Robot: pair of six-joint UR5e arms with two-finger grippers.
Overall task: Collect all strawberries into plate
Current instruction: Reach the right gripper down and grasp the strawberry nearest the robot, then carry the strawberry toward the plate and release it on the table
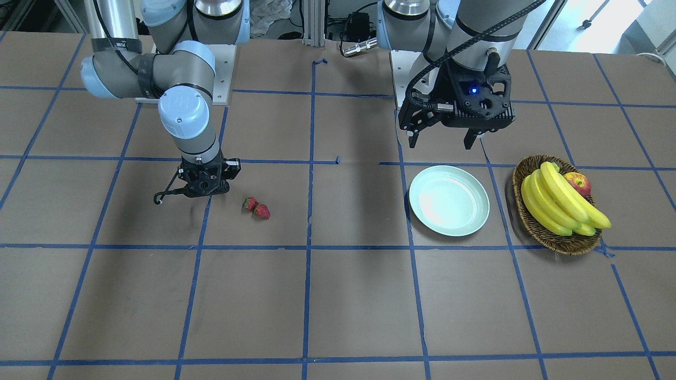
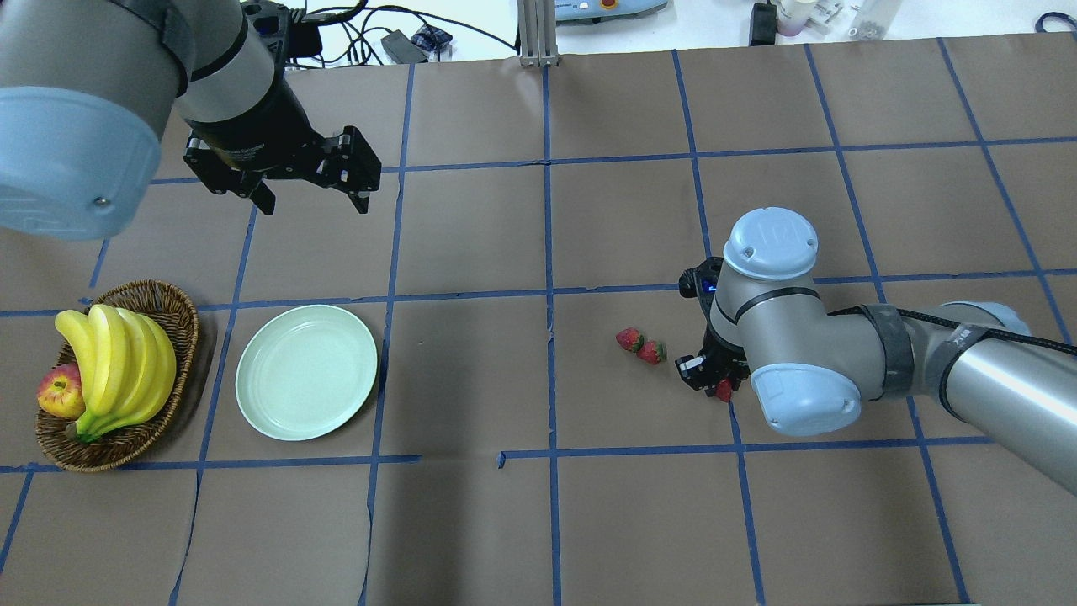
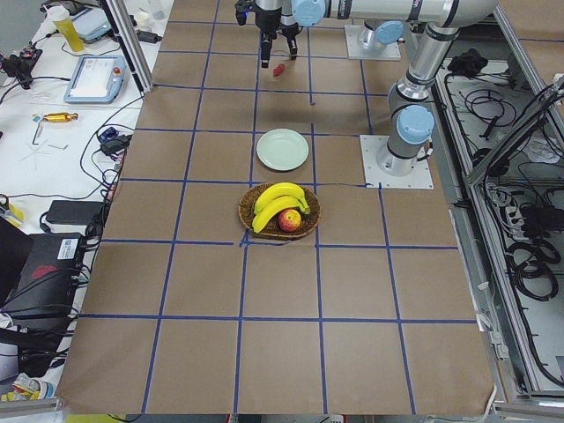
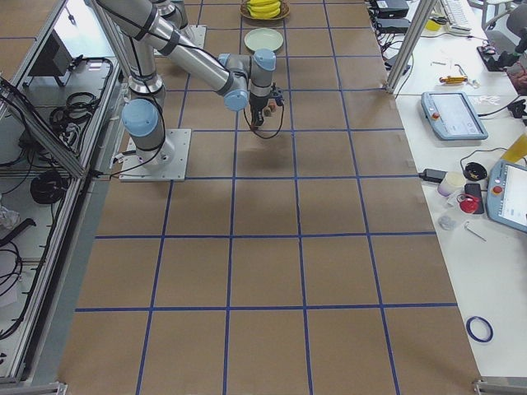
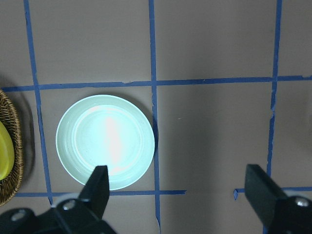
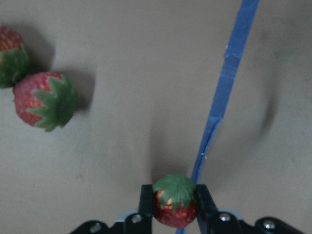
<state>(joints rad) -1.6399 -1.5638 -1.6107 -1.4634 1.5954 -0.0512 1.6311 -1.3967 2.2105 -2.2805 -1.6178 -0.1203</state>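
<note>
The right tool (image 6: 175, 204) is clamped on one bumpy red strawberry (image 6: 174, 191) — green cap outward, long axis along the fingers. Two more strawberries (image 6: 43, 100) lie touching on the bench (image 6: 126, 141), ahead-left of it. The left tool (image 5: 180, 195) gapes wide, empty — the glossy mint plate (image 5: 105, 141) sits below and to the left of it.

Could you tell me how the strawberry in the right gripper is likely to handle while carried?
The strawberry pinched by the right gripper is tiny, so probably very light. Its bumpy skin should give some grip, yet it looks soft; a hard squeeze may bruise it. Being rounded, it could roll once dropped.
</note>
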